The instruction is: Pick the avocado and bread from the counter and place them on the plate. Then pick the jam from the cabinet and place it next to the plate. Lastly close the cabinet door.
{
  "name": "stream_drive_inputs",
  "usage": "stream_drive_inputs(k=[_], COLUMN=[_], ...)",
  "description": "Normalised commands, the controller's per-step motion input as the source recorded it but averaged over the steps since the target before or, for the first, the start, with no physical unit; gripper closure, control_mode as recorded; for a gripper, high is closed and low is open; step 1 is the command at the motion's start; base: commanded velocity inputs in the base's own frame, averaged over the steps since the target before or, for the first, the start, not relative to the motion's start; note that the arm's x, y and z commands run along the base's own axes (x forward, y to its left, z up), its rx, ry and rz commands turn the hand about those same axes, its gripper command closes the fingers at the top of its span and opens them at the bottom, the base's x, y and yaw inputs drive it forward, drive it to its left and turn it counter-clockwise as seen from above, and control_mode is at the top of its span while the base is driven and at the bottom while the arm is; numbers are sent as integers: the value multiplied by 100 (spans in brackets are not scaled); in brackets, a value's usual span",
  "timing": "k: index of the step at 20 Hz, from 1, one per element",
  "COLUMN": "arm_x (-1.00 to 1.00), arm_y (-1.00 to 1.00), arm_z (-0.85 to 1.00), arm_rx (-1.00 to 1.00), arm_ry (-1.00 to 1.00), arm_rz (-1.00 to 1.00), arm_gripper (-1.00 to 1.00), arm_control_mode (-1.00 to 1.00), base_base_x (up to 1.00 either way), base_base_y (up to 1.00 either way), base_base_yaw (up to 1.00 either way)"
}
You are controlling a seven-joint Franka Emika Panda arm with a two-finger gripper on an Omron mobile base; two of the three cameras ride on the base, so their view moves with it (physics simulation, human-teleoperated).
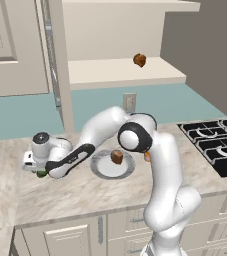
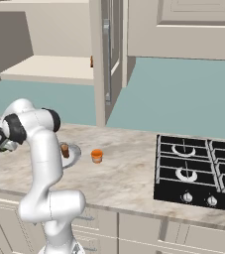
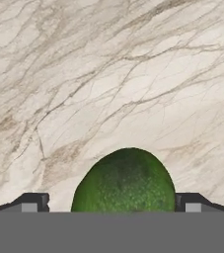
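Two dark finger tips stand wide apart at the bottom of the hand view, w/ the avocado (image 3: 125, 180) between them, lying on the marble counter (image 3: 108, 74); jaws open, not clamped on the fruit. No gap visible btwn right tip and avocado side, but contact can't be confirmed.

Left base view: gripper (image 1: 36, 170) low at mid-left of frame, over the counter (image 1: 75, 192), a sliver of green avocado (image 1: 41, 174) just under it. Plate (image 1: 105, 170) sits at frame centre, near the hand's right, w/ the bread (image 1: 117, 157) on it. Jam (image 1: 147, 157) is a small orange bit beside the plate, mostly hidden behind the arm.

Right base view: jam (image 2: 97, 156) stands on the counter (image 2: 129, 168) just right of the plate (image 2: 74, 153); bread (image 2: 65, 150) on plate.

Cabinet (image 1: 120, 72) at upper centre of the left base view is open, door (image 1: 57, 65) swung out; a dark brown-orange lump (image 1: 139, 60) rests on its shelf.

No writing, labels or brands readable anywhere.
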Motion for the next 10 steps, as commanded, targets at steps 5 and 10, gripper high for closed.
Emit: stream_drive_inputs(k=[5, 10], arm_x=[15, 1], arm_y=[17, 2], arm_z=[-21, -7], arm_rx=[0, 0], arm_ry=[7, 1], arm_rz=[-8, -6], arm_gripper=[100, 100], arm_control_mode=[-100, -100], base_base_x=[0, 0], base_base_y=[0, 0], base_base_yaw=[0, 0])
